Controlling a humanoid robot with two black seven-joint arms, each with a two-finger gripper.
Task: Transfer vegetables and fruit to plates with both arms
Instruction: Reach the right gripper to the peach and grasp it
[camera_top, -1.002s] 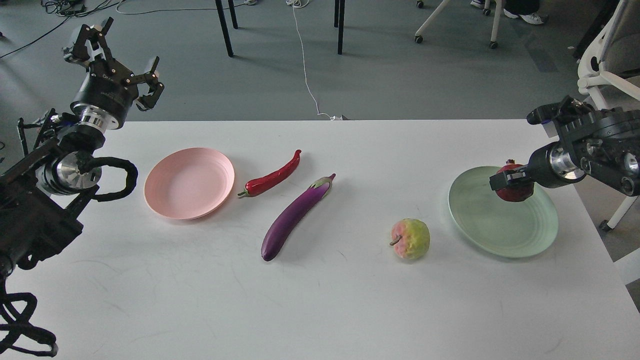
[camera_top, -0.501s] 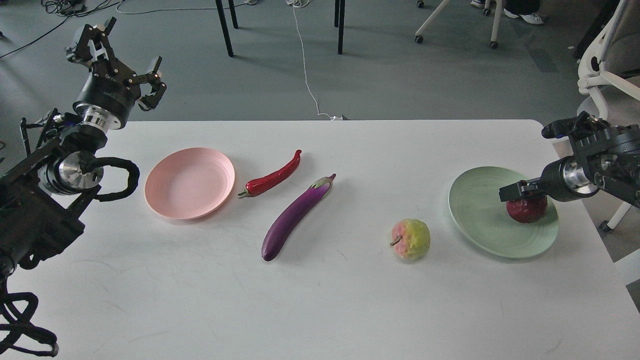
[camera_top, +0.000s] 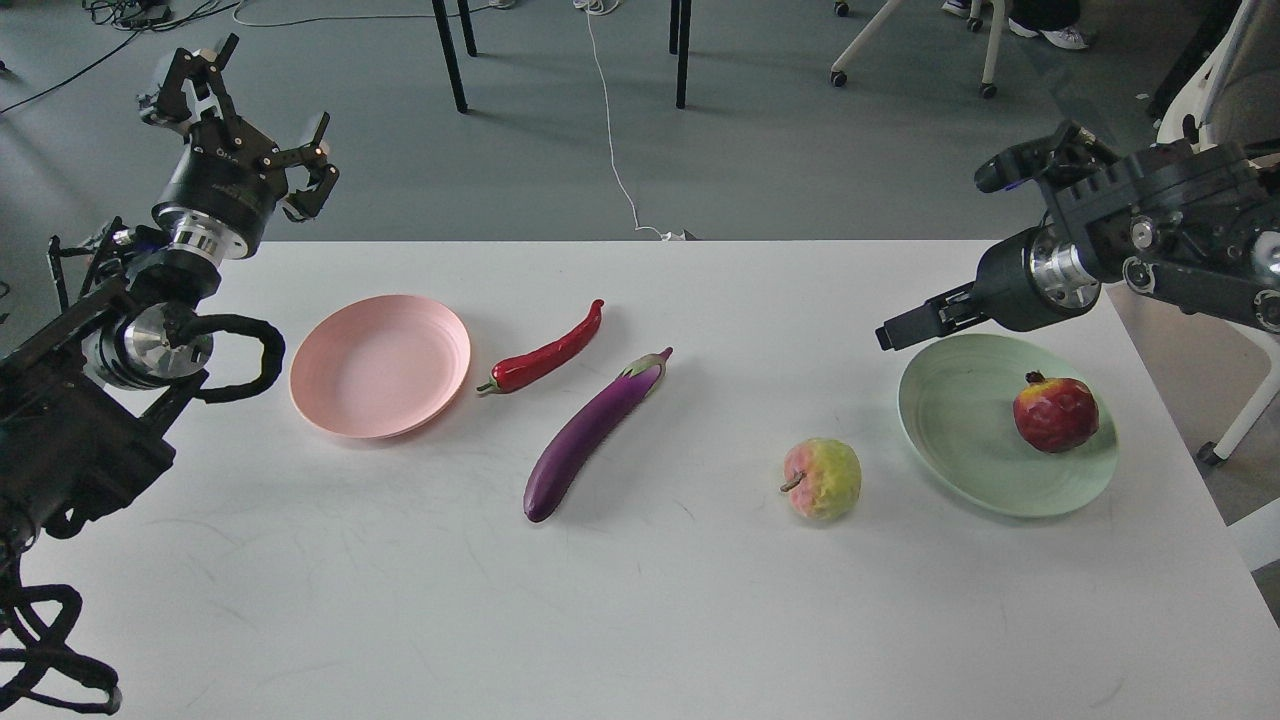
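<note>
The dark red pomegranate (camera_top: 1055, 412) lies on the mint green plate (camera_top: 960, 440) at the right. My right gripper (camera_top: 915, 325) hangs empty above the plate's far left rim, up and left of the pomegranate, seen side-on. The peach-like fruit (camera_top: 822, 479) sits on the table left of that plate. The purple eggplant (camera_top: 590, 435) and the red chili pepper (camera_top: 548, 354) lie at mid-table. The pink plate (camera_top: 380, 365) stands bare to their left. My left gripper (camera_top: 255, 115) is open and empty, raised beyond the table's far left corner.
The white table (camera_top: 640, 600) has its right edge just past the green plate. Chair legs (camera_top: 450, 55), a white cable (camera_top: 610, 120) and a white office chair (camera_top: 1220, 130) stand on the floor beyond the table.
My right gripper let go of the pomegranate onto the green plate, then rose and moved left, away from it. The left arm barely shifted.
</note>
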